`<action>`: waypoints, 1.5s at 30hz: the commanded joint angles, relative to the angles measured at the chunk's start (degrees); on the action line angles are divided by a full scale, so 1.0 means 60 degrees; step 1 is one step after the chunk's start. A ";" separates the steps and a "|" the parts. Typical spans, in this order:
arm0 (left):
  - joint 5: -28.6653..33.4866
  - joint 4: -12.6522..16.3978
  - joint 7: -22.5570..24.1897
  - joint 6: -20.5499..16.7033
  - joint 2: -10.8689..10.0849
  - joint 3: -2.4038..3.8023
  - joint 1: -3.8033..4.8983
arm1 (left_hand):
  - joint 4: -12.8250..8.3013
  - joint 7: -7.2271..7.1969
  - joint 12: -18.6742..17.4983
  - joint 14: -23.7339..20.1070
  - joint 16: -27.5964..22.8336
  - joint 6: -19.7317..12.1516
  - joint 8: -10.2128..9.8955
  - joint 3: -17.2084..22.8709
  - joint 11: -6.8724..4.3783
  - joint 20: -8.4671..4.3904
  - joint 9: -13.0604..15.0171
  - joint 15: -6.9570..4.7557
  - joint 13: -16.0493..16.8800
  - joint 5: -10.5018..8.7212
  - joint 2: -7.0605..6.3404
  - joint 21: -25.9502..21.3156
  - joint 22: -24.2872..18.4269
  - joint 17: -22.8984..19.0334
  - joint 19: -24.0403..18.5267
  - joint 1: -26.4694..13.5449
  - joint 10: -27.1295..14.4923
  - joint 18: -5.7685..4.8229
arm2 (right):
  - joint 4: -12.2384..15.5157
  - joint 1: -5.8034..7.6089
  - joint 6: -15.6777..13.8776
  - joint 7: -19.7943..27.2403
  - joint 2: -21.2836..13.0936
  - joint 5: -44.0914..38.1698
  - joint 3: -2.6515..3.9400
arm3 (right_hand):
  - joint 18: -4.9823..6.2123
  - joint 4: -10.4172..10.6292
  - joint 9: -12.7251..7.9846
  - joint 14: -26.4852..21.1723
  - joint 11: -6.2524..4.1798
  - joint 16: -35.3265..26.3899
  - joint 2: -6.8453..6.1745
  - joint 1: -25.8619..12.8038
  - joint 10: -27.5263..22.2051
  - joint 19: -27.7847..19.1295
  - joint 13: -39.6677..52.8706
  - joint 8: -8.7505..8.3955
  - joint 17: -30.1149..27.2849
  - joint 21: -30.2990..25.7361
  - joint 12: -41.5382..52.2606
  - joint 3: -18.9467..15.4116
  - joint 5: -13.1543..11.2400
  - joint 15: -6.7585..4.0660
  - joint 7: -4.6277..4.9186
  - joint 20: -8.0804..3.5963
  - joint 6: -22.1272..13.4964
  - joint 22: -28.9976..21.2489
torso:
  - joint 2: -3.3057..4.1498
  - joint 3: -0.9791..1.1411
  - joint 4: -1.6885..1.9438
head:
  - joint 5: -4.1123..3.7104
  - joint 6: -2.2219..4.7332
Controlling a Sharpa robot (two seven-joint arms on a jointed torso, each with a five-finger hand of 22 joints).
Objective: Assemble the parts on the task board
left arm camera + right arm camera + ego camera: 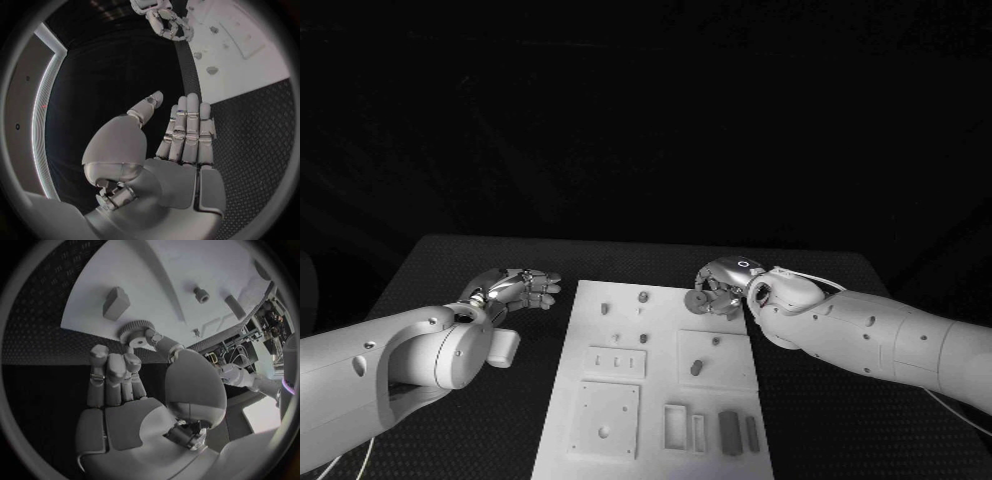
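White task board [661, 400] ×1 | right robot hand [125, 370] pinching one gear [133, 331] | left robot hand [181, 135] spread, holding nothing

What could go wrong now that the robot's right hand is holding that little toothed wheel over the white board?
The right hand pinches the gear only at its fingertips, so it might slip and drop onto the task board. It hangs near the board's edge, so a dropped gear could roll onto the black table. Lowering it might also nudge the small parts lying close by. The left hand is open beside the board, too far away to help.
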 commanded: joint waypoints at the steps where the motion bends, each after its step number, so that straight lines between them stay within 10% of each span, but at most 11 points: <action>1: -0.0025 0.0012 0.0088 0.0134 0.0017 0.0007 0.0011 | -0.0018 -0.0019 -0.0030 -0.0057 0.0036 -0.0045 -0.0021 0.0043 0.0026 -0.0031 0.0014 0.0015 0.0016 0.0038 -0.0005 0.0051 0.0171 -0.0016 -0.0063 -0.0040 -0.0059 -0.0007 | 0.0039 -0.0059 -0.0087 -0.0283 -0.0026 -0.0202 -0.0034 | 0.0400 0.0077 0.0018 0.0015 -0.0114 0.0068 -0.0006 -0.0093 0.0000 0.0077 -0.0015 0.0050 -0.0005 0.0039 0.0059 -0.0002 0.0001 -0.0088 -0.0023 -0.0013 0.1282 0.0038 | -0.0001 -0.0001 0.0000 | -0.0003 0.0002; 25: -0.0025 0.0062 0.0105 0.0104 -0.0033 0.0009 0.0012 | -0.0003 -0.0022 -0.0047 -0.0060 0.0041 -0.0045 -0.0031 0.0033 0.0025 -0.0030 0.0026 0.0016 0.0030 0.0026 -0.0005 0.0054 0.0168 -0.0024 -0.0067 -0.0066 -0.0056 -0.0007 | 0.1426 0.0123 -0.0881 -0.1078 -0.0338 -0.1354 0.0009 | 0.0400 0.0295 0.0104 0.0205 -0.0180 0.0131 -0.0254 -0.0105 0.0159 0.0223 -0.0094 0.0052 0.0016 0.0114 0.0045 0.0164 -0.0016 -0.0144 -0.0087 -0.0064 0.1408 0.0008 | -0.0008 -0.0015 0.0000 | 0.0031 0.0089; 45: -0.0026 0.0030 0.0109 0.0088 -0.0006 0.0012 0.0014 | 0.0004 -0.0021 -0.0059 -0.0062 0.0046 -0.0045 -0.0039 0.0019 0.0026 -0.0029 0.0036 0.0017 0.0042 0.0008 -0.0016 0.0056 0.0167 -0.0030 -0.0069 -0.0088 -0.0053 -0.0008 | 0.1865 0.0148 -0.1063 -0.1676 0.0567 -0.2301 0.0010 | 0.0400 0.0473 0.0150 0.0249 -0.0194 0.0100 -0.0446 -0.0070 0.0208 0.0274 -0.0136 0.0030 -0.0038 0.0147 0.0010 0.0334 -0.0047 -0.0162 -0.0099 -0.0098 0.1424 -0.0008 | 0.0000 -0.0011 0.0009 | 0.0130 0.0154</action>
